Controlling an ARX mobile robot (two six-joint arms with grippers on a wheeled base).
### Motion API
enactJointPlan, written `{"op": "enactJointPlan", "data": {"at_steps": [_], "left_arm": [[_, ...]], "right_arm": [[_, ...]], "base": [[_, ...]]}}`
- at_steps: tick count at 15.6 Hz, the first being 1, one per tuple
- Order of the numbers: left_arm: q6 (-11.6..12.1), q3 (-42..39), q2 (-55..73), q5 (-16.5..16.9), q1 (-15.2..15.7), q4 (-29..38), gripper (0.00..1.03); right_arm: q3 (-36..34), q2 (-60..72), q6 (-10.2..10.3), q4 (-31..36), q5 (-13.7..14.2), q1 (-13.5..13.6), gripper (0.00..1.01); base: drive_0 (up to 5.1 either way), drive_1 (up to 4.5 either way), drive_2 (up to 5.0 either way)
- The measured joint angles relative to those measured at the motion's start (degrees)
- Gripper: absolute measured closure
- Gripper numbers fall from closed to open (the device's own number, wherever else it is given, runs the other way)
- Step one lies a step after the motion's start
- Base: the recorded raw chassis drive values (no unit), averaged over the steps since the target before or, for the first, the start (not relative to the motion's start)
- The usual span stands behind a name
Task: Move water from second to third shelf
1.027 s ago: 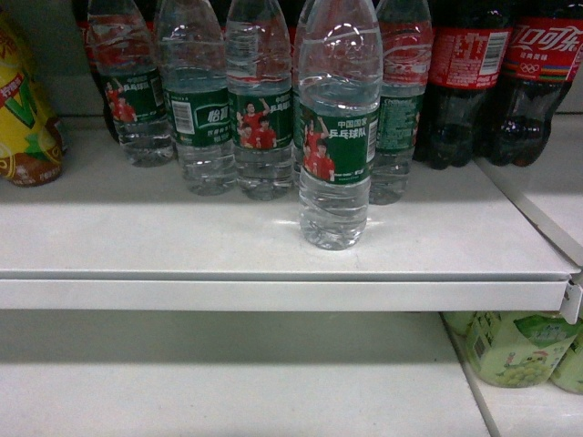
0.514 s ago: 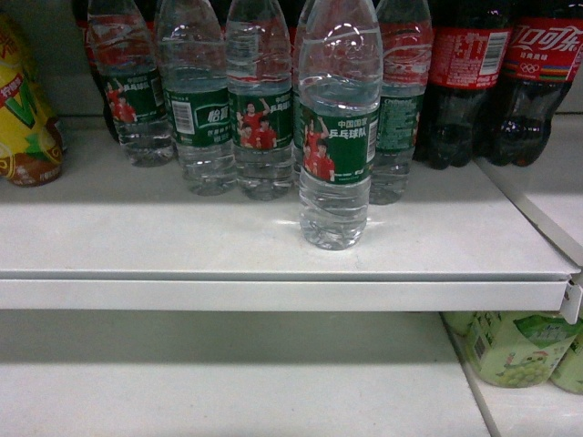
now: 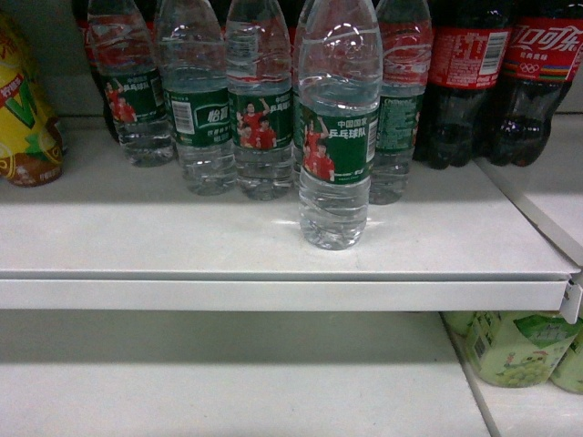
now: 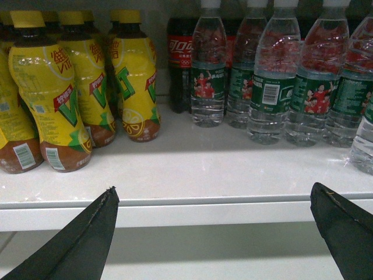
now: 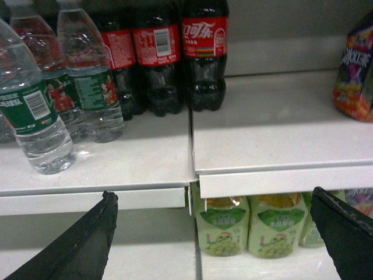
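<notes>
Across the last second the water (image 3: 339, 127) has not moved: it stands upright near the front edge of the shelf (image 3: 182, 241), ungrasped. Left end effector (image 4: 215, 233) and right end effector (image 5: 215, 233) remain open, below the shelf lip; transfer is not started.

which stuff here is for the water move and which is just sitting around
Job:
- front water bottle
- upper shelf it stands on
- lower shelf
- left end effector, right end effector, both open

Bystanders:
- cola bottles
- yellow drink bottles
- pale green bottles
</notes>
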Motion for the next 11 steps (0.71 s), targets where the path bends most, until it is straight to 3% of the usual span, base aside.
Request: {"op": "enactJointPlan", "data": {"at_steps": [2,6,8,11], "left_arm": [[0.0,0.0,0.0,0.0,0.0,0.0,0.05],[0.0,0.0,0.0,0.0,0.0,0.0,0.05],[0.0,0.0,0.0,0.0,0.0,0.0,0.05],[0.0,0.0,0.0,0.0,0.0,0.0,0.05]], "right_arm": [[2.23,7.08,3.23,5.6,-3.48,-4.35,0.03],[11.87,26.6,3.41,22.43,-9.55,-10.16,0.03],[17.22,36.46,3.02,28.79,-9.81,-9.11,0.03],[19.26,45.51,2.73,33.44,-8.41,-2.36,0.03]], "base": [[0.0,0.0,0.0],[0.0,0.0,0.0],[0.0,0.0,0.0],[0.0,0.0,0.0]]}}
